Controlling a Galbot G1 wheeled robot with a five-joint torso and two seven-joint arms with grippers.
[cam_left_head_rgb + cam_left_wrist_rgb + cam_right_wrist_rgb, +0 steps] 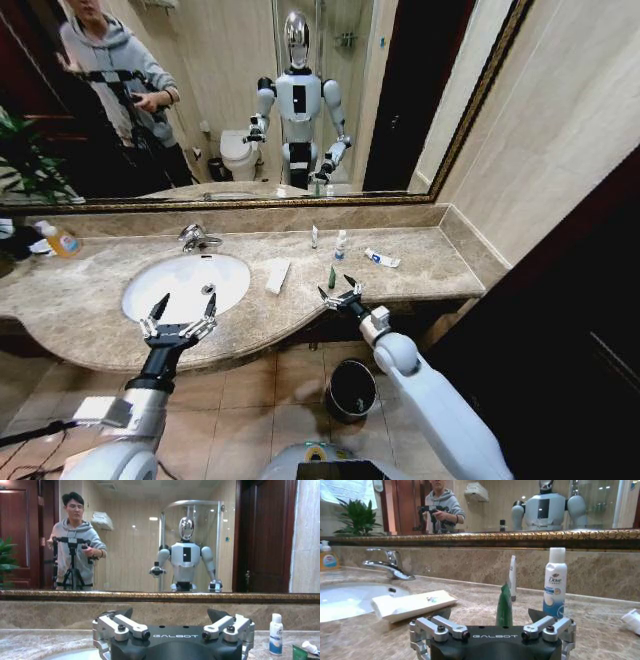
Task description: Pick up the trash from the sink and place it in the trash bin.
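On the far left of the worktop (90,300): bottle of orange liquid (62,240), white-capped, standing near the mirror.
Sink (235,272): white oval basin set in beige marble, chrome faucet (195,238) at its back rim.
Left gripper (178,322): poised over the front rim of the sink, jaws spread wide, holding nothing.
White bar (277,275): lying flat on the worktop just right of the sink.
Slim white vial (314,236): upright near the back wall.
Green tube (331,277): upright, just beyond the right gripper.
White bottle (340,245): upright, blue label, behind the green tube.
Right gripper (340,294): low at the worktop's front edge, jaws wide apart, empty.
White-blue tube (382,258): lying flat, farthest right.
Trash bin (351,390): black, on the tiled floor below the worktop edge, beside the right arm.
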